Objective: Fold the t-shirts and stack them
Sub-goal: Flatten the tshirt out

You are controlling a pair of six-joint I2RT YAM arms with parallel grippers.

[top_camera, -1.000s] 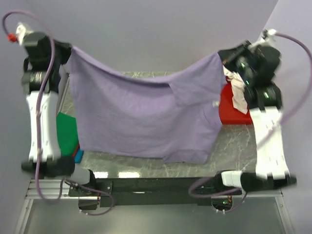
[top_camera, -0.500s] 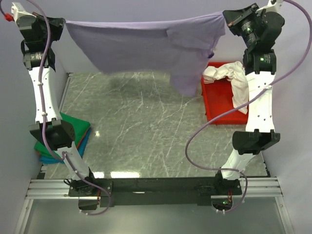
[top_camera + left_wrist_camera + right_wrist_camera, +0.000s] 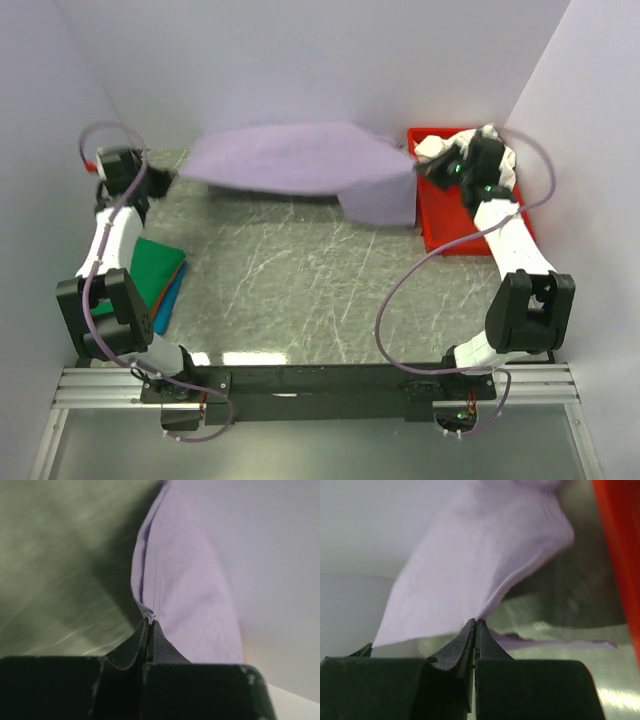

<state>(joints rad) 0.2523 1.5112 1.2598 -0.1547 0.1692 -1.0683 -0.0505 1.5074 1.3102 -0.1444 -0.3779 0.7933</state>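
Lowered since earlier, the lavender t-shirt [image 3: 290, 162] spans the upper middle, left gripper [image 3: 168, 179] and right gripper [image 3: 422, 169] each clamped on an end (not yet folded, we judge); green t-shirt [image 3: 158, 262] folded lower left, white t-shirt [image 3: 432, 148] waiting upper right.

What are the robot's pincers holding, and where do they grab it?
Both hold the purple shirt: the left pincer pinches one end, the right pincer the opposite end, each at the cloth's edge.
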